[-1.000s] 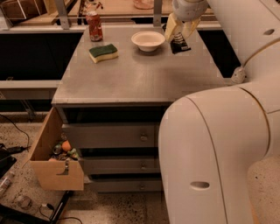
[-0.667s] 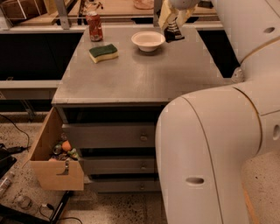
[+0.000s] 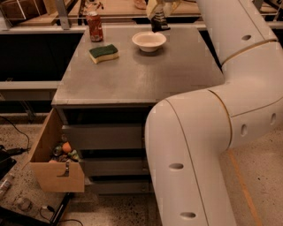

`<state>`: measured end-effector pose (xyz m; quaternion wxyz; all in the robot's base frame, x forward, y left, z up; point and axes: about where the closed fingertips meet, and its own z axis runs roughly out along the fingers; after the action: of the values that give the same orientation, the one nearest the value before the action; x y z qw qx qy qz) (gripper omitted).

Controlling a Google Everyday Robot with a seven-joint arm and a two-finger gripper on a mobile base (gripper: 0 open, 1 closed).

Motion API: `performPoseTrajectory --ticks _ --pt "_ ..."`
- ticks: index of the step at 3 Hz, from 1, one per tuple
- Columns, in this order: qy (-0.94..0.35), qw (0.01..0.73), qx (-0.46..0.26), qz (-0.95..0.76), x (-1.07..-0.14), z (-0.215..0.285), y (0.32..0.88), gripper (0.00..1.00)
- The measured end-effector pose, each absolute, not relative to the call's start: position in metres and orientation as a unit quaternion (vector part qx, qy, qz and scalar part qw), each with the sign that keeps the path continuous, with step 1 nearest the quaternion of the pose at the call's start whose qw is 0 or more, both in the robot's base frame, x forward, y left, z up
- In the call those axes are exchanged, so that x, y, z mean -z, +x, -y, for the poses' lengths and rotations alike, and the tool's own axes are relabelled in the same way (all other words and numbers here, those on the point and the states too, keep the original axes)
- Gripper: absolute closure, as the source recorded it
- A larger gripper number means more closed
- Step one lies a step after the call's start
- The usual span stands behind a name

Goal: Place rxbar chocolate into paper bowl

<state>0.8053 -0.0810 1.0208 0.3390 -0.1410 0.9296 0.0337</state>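
Note:
The paper bowl [image 3: 149,40] stands empty at the back middle of the grey table top [image 3: 132,75]. My gripper [image 3: 158,12] is at the top edge of the view, just above and behind the bowl's far rim. It is shut on the rxbar chocolate [image 3: 159,24], a dark bar that hangs down from the fingers, in the air and a little right of the bowl's centre. The top of the gripper is cut off by the frame.
A green-and-yellow sponge [image 3: 104,53] lies left of the bowl. A red soda can [image 3: 94,26] stands at the back left. An open cardboard box with small items stands at the lower left. My white arm [image 3: 212,132] fills the right side.
My gripper has carried the dark bar from right of the bowl up and left, to above the bowl's far rim.

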Motion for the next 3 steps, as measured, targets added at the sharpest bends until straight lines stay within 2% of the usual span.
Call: performPoseTrajectory --ticks 1,3 --pt "-0.141 0.339 -0.034 -0.93 -1.021 0.081 0.805 1.0" --pt "-0.094 0.355 -0.02 -0.93 -0.982 0.075 0.851 1.0"
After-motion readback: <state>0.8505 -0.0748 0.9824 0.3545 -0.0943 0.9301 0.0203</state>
